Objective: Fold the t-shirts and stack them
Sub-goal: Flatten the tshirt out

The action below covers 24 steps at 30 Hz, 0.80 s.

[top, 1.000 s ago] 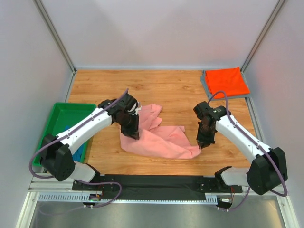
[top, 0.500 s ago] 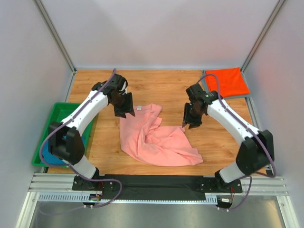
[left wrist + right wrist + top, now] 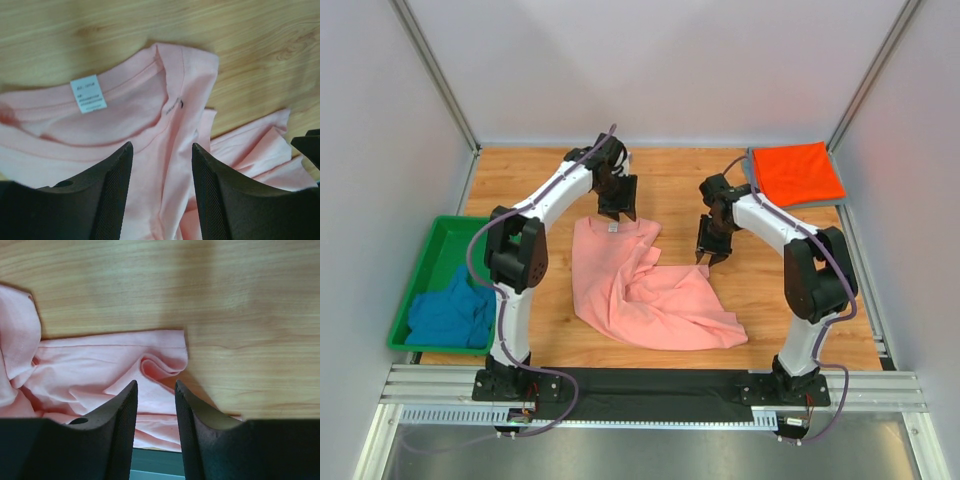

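At your far left, the teal-blue t-shirt (image 3: pixel 448 312) lies bunched in the green bin (image 3: pixel 448 232), not yet folded. Your left claw (image 3: pixel 618 208) hovers over the collar of the salmon-pink t-shirt (image 3: pixel 645 295), fingers apart and holding nothing. The white neck label (image 3: pixel 88 93) shows just beyond them. The shirt lies crumpled in the middle of the bench (image 3: pixel 680 170), its left half fairly flat and its right half rucked into folds. Your right claw (image 3: pixel 709 250) hangs just above the shirt's far right edge, fingers narrowly apart and also empty. In the far right corner, the orange-red t-shirt (image 3: pixel 798 172) sits folded on the grey t-shirt (image 3: pixel 752 182).

You look to be at the spreading step, since the pink shirt is not flat enough to fold. Next, each claw needs to drop, pinch a far edge, and draw the cloth outward and taut.
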{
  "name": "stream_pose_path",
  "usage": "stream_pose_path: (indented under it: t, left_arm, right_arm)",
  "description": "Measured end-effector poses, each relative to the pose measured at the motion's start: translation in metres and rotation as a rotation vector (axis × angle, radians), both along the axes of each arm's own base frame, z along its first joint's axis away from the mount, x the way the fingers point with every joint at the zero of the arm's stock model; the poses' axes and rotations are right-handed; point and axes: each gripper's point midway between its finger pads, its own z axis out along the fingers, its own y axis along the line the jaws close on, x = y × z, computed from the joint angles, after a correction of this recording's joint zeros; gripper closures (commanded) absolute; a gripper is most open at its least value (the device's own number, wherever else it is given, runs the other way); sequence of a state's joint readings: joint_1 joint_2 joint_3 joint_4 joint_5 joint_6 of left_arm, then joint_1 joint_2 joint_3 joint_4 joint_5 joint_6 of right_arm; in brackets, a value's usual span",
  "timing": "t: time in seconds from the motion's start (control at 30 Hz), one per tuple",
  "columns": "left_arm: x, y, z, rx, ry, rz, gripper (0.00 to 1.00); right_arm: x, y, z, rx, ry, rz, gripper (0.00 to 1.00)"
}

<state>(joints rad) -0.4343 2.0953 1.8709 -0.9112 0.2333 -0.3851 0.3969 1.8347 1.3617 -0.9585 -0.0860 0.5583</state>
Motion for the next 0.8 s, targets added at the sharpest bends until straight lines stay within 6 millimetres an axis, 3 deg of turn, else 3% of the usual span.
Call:
stream_pose_path:
  t: [0.27,0.53,0.63,0.67,0.73,0.77,0.8]
  left_arm:
    - [0.011,-0.029,-0.046,0.008,0.039,-0.077,0.43]
    - [0.017,-0.042,-0.079,0.019,0.078,-0.083,0.47]
    - [0.018,-0.043,-0.081,0.016,0.085,-0.064,0.65]
    - [0.018,-0.043,-0.081,0.016,0.085,-0.06,0.79]
    - [0.018,-0.044,-0.081,0.013,0.091,-0.044,0.9]
    - [0.018,-0.044,-0.081,0.011,0.093,-0.04,1.0]
    - [0.018,-0.045,-0.08,0.01,0.094,-0.033,1.0]
  right_arm:
    - [0.004,-0.024,-0.014,-0.013,0.007,-0.042,0.6]
    - [0.015,-0.024,-0.034,-0.017,0.006,-0.034,0.61]
    - [0.014,-0.023,-0.046,-0.02,0.025,-0.032,0.63]
    - [0.014,-0.023,-0.046,-0.018,0.023,-0.034,0.65]
    - [0.014,-0.024,-0.047,-0.02,0.022,-0.032,0.8]
    - [0.015,-0.024,-0.047,-0.02,0.02,-0.034,0.87]
    - [0.015,-0.023,-0.048,-0.018,0.019,-0.034,0.99]
